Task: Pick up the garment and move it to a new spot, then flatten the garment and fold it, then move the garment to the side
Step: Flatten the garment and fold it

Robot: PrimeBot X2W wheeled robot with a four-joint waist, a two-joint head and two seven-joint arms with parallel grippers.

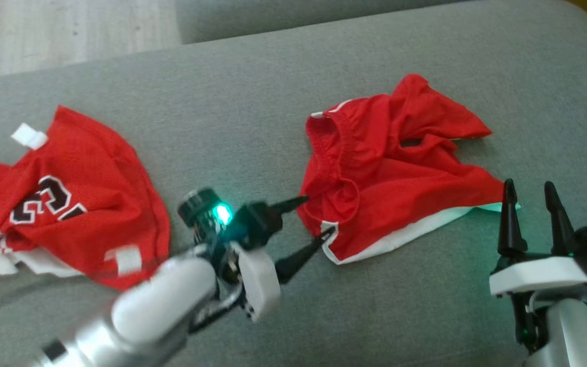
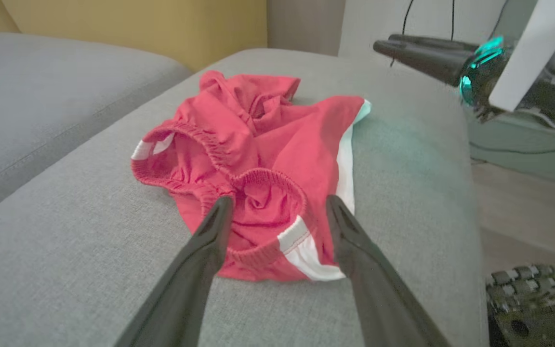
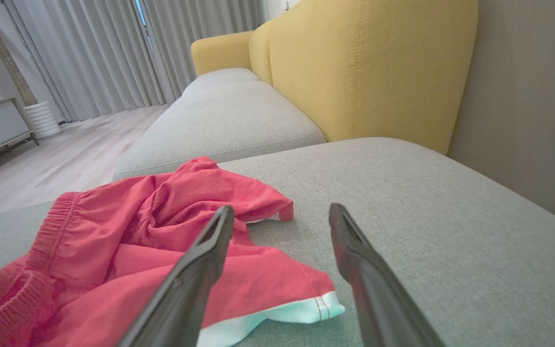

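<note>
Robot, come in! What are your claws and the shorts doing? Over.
Left claw open at shorts waistband. Right claw open near hem. Red jersey aside, not blocking.

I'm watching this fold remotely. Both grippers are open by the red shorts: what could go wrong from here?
The left gripper straddles the bunched waistband of the shorts, so it may pinch several layers at once. The right gripper is by the white hem corner and might catch the cushion instead.

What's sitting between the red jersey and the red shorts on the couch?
In the head view, the open left gripper reaches over bare grey cushion between the jersey and the shorts, its tips at the shorts' edge.
</note>
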